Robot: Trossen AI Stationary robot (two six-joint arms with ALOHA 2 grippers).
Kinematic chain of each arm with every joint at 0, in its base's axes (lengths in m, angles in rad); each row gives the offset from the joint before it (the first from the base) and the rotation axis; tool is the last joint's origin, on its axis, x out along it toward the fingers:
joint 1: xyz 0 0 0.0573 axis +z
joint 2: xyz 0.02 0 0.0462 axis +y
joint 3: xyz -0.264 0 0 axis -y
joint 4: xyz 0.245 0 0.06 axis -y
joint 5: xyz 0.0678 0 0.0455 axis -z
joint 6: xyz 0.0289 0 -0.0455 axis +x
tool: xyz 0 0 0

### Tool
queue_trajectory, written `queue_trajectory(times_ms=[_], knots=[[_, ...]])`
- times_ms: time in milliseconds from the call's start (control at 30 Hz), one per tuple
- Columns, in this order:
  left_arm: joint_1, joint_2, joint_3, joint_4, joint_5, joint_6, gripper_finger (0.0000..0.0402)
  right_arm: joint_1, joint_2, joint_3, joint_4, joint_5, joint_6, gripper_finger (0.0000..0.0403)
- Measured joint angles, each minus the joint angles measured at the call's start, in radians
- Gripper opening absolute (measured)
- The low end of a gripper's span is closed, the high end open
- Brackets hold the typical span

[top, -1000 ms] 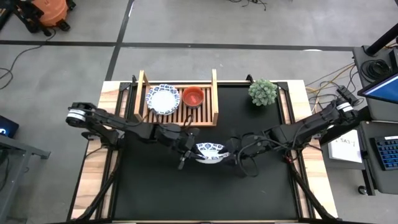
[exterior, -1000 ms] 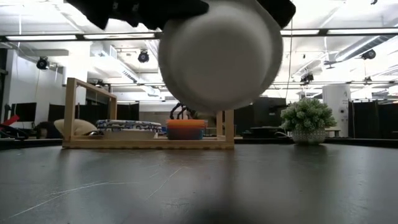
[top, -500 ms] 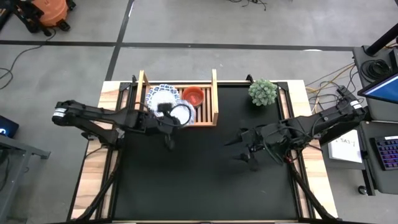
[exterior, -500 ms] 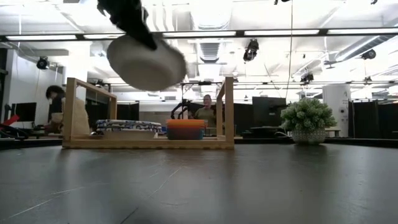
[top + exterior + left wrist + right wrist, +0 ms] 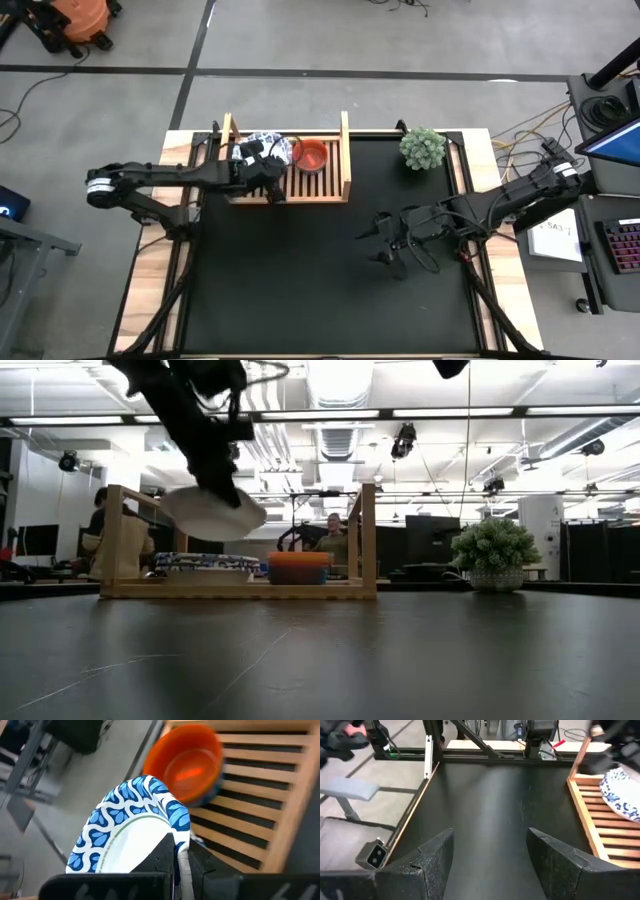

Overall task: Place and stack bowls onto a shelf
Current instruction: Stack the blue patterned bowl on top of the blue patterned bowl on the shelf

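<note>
My left gripper (image 5: 266, 170) is shut on a white bowl with a blue patterned rim (image 5: 270, 146), held in the air over the left half of the wooden slatted shelf (image 5: 345, 165). In the low view this bowl (image 5: 212, 513) hangs tilted above another blue-rimmed bowl (image 5: 205, 563) that rests on the shelf's slats. An orange-red bowl (image 5: 311, 155) sits on the shelf's right half, nested in a blue one (image 5: 298, 576). My right gripper (image 5: 385, 243) is open and holds nothing, well above the black mat right of centre. My left gripper pinches the bowl's rim (image 5: 182, 837) on the side nearest the wrist, with one finger (image 5: 167, 855) inside the bowl and one (image 5: 201, 862) outside. The bowl is lifted clear and tilted, over the shelf's left half.
A small green bushy plant (image 5: 423, 148) stands at the mat's far right corner. The shelf's raised side rails (image 5: 366, 540) stand on either side of the bowls. People (image 5: 335, 540) show in the room beyond the table. The black mat (image 5: 300, 290) fills the near half.
My left gripper has carried the blue-rimmed bowl from the middle of the table toward the far left, over the shelf, and has come lower above the bowl lying there. My right gripper, which was at the bowl a second ago, has drawn back toward the table's right.
</note>
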Motion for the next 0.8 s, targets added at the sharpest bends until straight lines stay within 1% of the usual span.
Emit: queue_trajectory(times_ms=[133, 233, 400, 567, 700, 800], knots=[[0.063, 0.035, -0.006, 0.019, -0.001, -0.022, 0.0001, 0.000, 0.006, 0.000, 0.004, 0.000, 0.021, 0.0238], [0.085, 0.059, -0.006, 0.015, 0.000, -0.026, 0.0013, 0.000, 0.006, -0.001, 0.012, 0.000, 0.022, 0.0238], [0.096, 0.101, -0.005, 0.024, 0.000, -0.029, 0.0059, 0.000, 0.006, -0.001, 0.015, 0.000, 0.022, 0.0238], [0.096, 0.135, -0.005, 0.021, 0.000, -0.035, 0.0117, 0.000, 0.006, -0.001, 0.015, 0.000, 0.035, 0.0238], [0.083, 0.131, -0.005, -0.004, 0.001, -0.062, 0.0159, 0.000, 0.006, -0.006, 0.015, 0.000, 0.050, 0.0238], [0.066, 0.112, 0.016, -0.058, 0.004, -0.091, 0.0179, 0.000, 0.006, -0.015, 0.018, 0.000, 0.051, 0.0238]])
